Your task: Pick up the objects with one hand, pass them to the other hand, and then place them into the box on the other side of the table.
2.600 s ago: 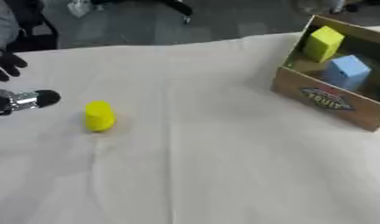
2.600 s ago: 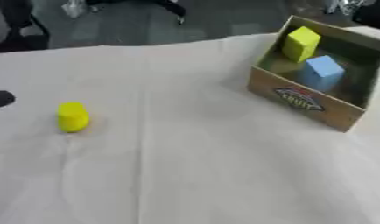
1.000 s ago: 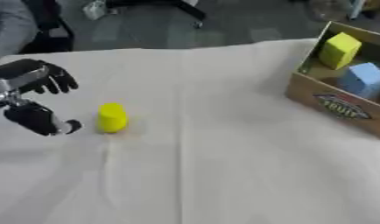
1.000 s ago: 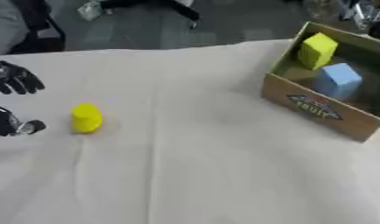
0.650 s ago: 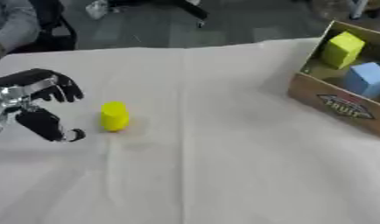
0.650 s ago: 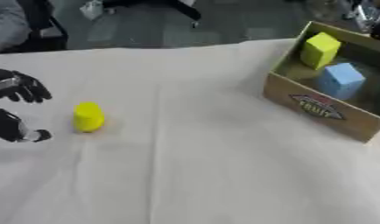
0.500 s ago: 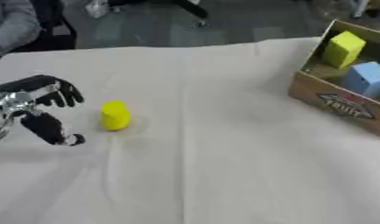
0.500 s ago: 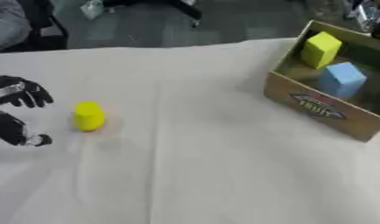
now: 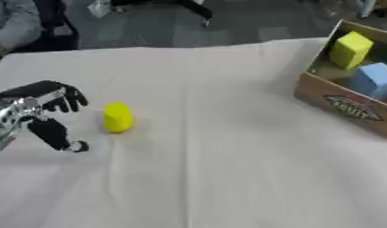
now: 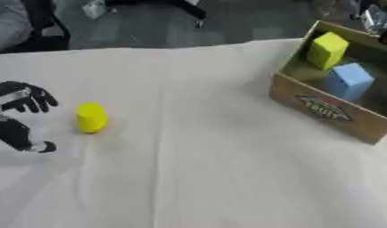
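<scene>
A yellow cylinder [image 9: 117, 117] stands upright on the white cloth at the left. My left hand [image 9: 42, 111] hovers just left of it, open, with fingers spread above and the thumb below, a small gap short of the cylinder. A cardboard box [image 9: 342, 105] sits at the right edge, holding a yellow block [image 9: 349, 49] and a blue block [image 9: 374, 79]. My right hand shows only in part, at the top right edge of the right eye view.
The white cloth [image 9: 220, 169] covers the table, with a crease down its middle. Dark floor and chair legs lie beyond the far edge. A person's grey sleeve [image 9: 13, 22] shows at the top left corner.
My left hand has come in from the left edge toward the yellow cylinder and lowered its open fingers beside it. The cylinder and box have stayed put; the camera shifted slightly.
</scene>
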`<state>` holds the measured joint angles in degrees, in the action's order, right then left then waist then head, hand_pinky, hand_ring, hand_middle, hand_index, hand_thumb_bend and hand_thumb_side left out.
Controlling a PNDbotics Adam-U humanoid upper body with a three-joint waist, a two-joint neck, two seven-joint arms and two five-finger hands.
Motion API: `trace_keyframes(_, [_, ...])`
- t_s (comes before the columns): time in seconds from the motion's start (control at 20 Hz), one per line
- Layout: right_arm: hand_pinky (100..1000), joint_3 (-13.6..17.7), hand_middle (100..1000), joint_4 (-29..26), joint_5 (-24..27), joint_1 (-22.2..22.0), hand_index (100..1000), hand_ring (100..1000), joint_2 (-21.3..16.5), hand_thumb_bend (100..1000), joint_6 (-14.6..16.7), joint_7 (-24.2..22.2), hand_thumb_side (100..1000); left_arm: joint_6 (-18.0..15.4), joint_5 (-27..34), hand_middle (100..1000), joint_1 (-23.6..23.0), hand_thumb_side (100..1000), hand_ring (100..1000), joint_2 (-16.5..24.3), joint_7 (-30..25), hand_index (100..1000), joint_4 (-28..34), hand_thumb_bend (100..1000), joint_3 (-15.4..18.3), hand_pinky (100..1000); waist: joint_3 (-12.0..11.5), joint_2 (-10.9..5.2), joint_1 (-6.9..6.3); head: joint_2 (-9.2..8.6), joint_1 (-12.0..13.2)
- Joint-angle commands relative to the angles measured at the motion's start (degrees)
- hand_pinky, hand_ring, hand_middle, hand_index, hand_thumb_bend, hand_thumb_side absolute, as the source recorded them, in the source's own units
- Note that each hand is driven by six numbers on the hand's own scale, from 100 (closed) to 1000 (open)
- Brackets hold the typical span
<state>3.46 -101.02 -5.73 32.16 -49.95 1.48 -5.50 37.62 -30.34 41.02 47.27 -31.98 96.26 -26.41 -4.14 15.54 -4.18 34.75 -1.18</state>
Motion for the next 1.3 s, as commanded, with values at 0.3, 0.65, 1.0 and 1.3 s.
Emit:
trace_keyframes(0.3, [964,0.4,754,-0.8,-0.5,0.5,852,728,-1.0,100,0.2,-0.2,415,4.4,-6.1,692,4.2,130,764,-3.1,0.7,789,-3.4,645,0.4,824,-0.2,-1.68,0.09,0.06,0.1])
trace_keyframes(0.65, [966,0.4,752,-0.7,-0.9,0.2,852,726,-0.7,100,0.3,-0.3,420,3.8,-5.6,704,6.0,168,770,-7.3,-1.0,782,-12.5,597,0.2,824,0.0,-1.57,0.05,-0.05,0.5])
trace_keyframes(1.0, [967,0.3,751,-0.6,-1.1,0.0,851,726,-0.5,100,0.4,-0.6,426,3.7,-6.1,701,6.5,175,767,-8.4,-1.1,783,-15.3,562,0.4,820,0.0,-1.54,-0.09,0.01,0.8])
trace_keyframes(1.3, [967,0.3,751,-0.5,-1.3,-0.1,851,726,-0.2,100,0.6,-0.7,428,4.6,-4.4,684,7.1,196,755,-11.2,2.3,783,-18.2,515,0.7,804,0.1,-1.45,0.02,0.22,0.9])
